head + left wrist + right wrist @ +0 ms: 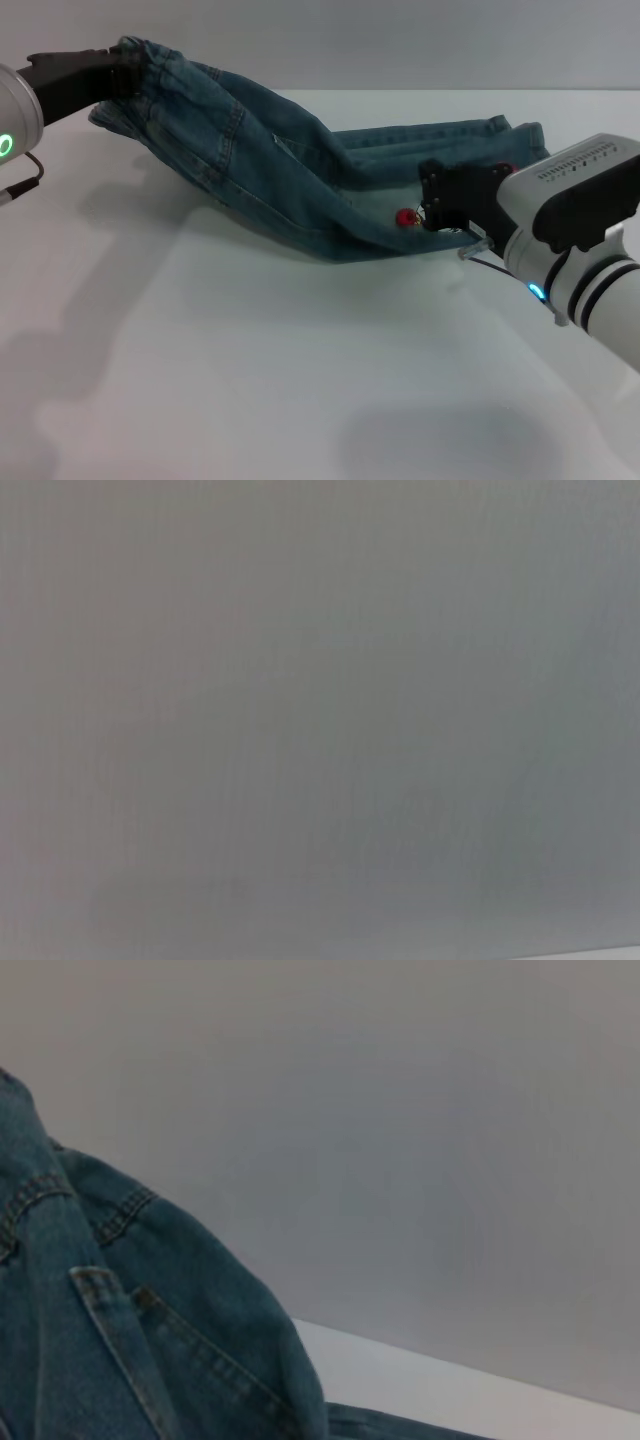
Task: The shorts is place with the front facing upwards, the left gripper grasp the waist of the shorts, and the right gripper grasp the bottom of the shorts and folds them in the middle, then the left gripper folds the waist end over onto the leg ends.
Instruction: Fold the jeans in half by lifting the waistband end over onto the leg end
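Observation:
The blue-green denim shorts (260, 150) hang stretched between my two grippers in the head view. At the far left, my left gripper (125, 68) is shut on the waist of the shorts (150, 55) and holds it raised above the table. On the right, my right gripper (432, 205) is shut on the bottom of the shorts (400, 240), low by the table and next to the small red cartoon print (405, 216). The other leg (440, 135) lies flat behind. In the right wrist view, denim with stitched seams (120, 1340) shows close up. The left wrist view holds only a plain grey surface.
The white table (250, 350) spreads in front of the shorts, with the arms' shadows on it. A pale wall (400, 40) runs behind the table's far edge.

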Tool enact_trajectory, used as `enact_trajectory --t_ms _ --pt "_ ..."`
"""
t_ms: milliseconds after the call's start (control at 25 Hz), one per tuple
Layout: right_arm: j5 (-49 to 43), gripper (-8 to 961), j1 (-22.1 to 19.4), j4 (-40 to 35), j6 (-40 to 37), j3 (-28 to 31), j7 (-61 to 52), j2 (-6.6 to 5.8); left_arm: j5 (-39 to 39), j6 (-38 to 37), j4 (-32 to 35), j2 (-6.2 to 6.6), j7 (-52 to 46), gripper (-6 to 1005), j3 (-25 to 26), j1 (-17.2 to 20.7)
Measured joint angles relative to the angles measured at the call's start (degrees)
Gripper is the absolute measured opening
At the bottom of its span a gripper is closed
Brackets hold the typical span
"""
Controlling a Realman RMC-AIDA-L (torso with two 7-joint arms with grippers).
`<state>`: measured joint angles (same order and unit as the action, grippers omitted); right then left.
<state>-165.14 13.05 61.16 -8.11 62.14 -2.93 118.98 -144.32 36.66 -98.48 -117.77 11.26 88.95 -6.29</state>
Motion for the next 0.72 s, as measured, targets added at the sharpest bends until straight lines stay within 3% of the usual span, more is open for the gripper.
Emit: enact_trajectory --t_ms 360,720 --pt "0.1 -2 2.8 -3.8 -0.2 -1.1 -2.1 0.02 0.0 0.7 -1.6 -0.04 0.0 87 -0.3 0.7" --pt "0.1 -2 8.1 -11.6 -2.9 -0.8 -5.7 0.02 2.0 1.7 -7.8 -0.07 -0.2 87 -3.9 4.7"
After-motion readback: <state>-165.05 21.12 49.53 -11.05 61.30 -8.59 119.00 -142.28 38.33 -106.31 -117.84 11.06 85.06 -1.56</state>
